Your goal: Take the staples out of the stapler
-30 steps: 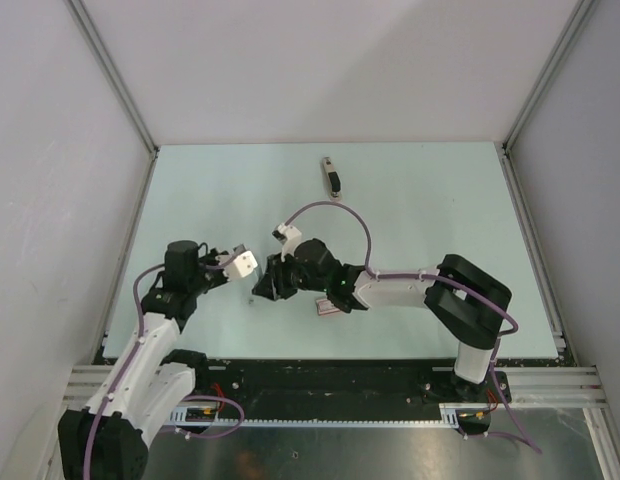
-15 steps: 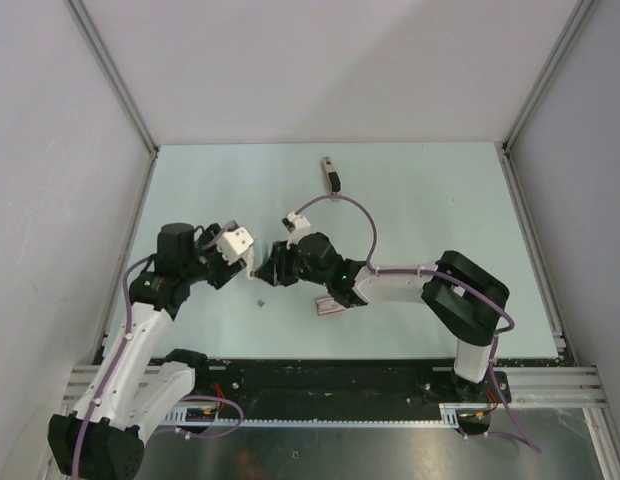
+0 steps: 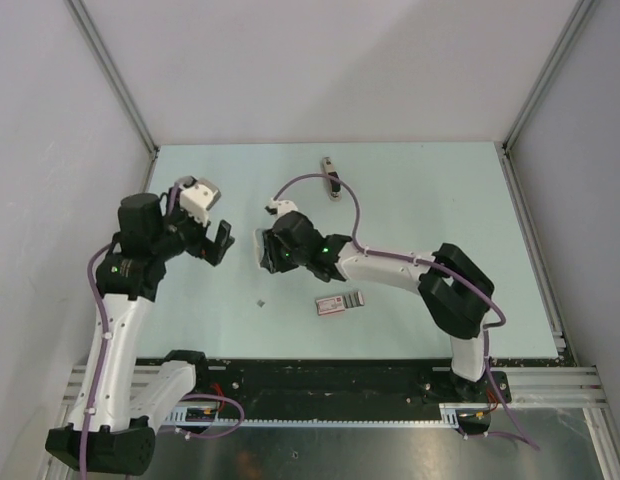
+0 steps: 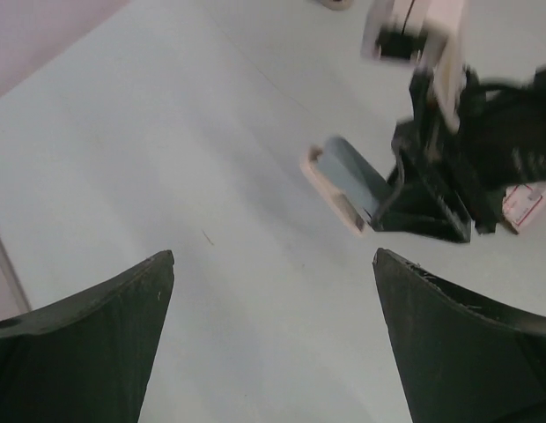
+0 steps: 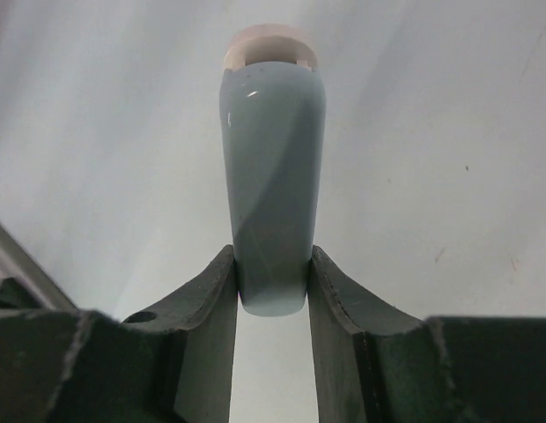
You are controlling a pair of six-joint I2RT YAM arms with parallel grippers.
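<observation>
My right gripper (image 5: pixel 273 264) is shut on the rear end of the stapler (image 5: pixel 273 176), a pale blue-grey body over a pink base that points away from the wrist. The left wrist view shows the same stapler (image 4: pixel 343 181) sticking out of the right gripper (image 4: pixel 431 198) above the table. In the top view that gripper (image 3: pixel 262 250) is at mid-table. My left gripper (image 3: pixel 218 245) hangs open to its left, apart from it, and the left gripper (image 4: pixel 273 264) has only bare table between its fingers. A tiny grey fragment of staples (image 3: pixel 261 301) lies on the table below them.
A flat pink-and-grey box (image 3: pixel 340 302) lies near the front middle, also visible in the left wrist view as the box (image 4: pixel 528 201). A slim black-and-beige item (image 3: pixel 332 178) lies at the back. The table (image 3: pixel 440 200) is walled on three sides.
My left gripper has opened and pulled back up and to the left, away from the stapler. The right gripper has carried the stapler slightly toward the back. The grey fragment now lies in the open.
</observation>
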